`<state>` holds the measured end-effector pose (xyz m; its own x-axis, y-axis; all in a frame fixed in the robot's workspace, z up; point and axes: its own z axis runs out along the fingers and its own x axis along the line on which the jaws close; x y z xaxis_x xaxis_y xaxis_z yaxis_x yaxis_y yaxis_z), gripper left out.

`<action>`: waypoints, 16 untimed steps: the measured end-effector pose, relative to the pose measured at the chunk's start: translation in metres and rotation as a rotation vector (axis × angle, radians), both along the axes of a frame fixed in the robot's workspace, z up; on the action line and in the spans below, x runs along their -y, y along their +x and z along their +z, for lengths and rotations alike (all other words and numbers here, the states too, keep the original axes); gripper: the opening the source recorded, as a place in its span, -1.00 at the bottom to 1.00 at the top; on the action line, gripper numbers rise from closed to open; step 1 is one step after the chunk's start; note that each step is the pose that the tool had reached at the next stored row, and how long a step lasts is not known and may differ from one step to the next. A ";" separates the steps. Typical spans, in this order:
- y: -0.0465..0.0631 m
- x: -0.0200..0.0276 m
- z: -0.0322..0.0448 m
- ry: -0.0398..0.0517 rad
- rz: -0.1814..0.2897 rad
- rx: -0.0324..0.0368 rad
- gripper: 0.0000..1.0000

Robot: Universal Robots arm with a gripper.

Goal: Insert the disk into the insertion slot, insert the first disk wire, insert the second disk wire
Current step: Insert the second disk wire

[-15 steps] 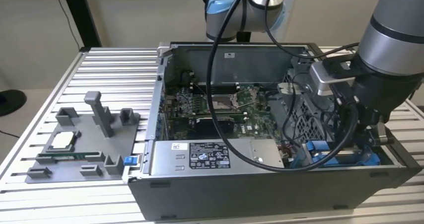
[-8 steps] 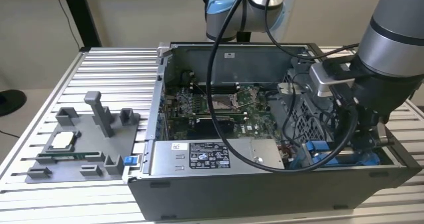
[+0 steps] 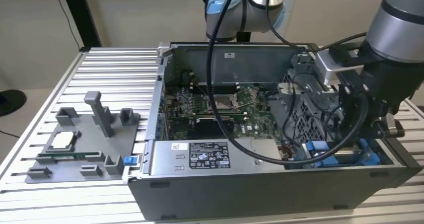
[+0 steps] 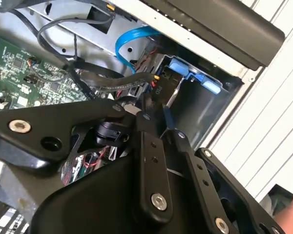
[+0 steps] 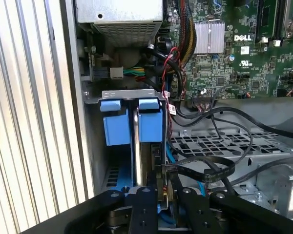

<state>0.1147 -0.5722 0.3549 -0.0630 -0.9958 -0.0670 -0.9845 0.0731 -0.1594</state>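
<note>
In the exterior view: an open computer case [image 3: 265, 184] on the slatted bench [image 3: 112, 65], with the arm [image 3: 397, 30] reaching down into the corner at the exterior view's right, by blue clips [image 3: 318, 147]. In the second wrist view: black fingers [image 4: 149, 146] drawn close together near the insertion slot [image 4: 200, 105], apparently pinching the plug of a black disk wire [image 4: 112, 84]. In the first wrist view: gripper [image 5: 164, 187] closed on that plug just beside the disk [image 5: 136, 146], seated edge-on in the slot between blue frame tabs. Probably a light, limp wire with a small stiff plug and fragile contacts; best held squarely at the plug body, not by the cable.
</note>
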 end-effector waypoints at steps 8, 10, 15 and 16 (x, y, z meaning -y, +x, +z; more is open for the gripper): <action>0.000 0.0001 0.0365 0.0000 0.000 -0.0001 1.00; 0.000 0.0001 0.0455 0.0002 0.000 -0.0001 1.00; 0.000 -0.0001 0.0498 -0.0042 0.000 -0.0005 1.00; 0.000 -0.0002 0.0497 -0.0052 0.000 -0.0009 1.00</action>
<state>0.1148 -0.5721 0.4046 -0.0631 -0.9961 -0.0618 -0.9846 0.0723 -0.1589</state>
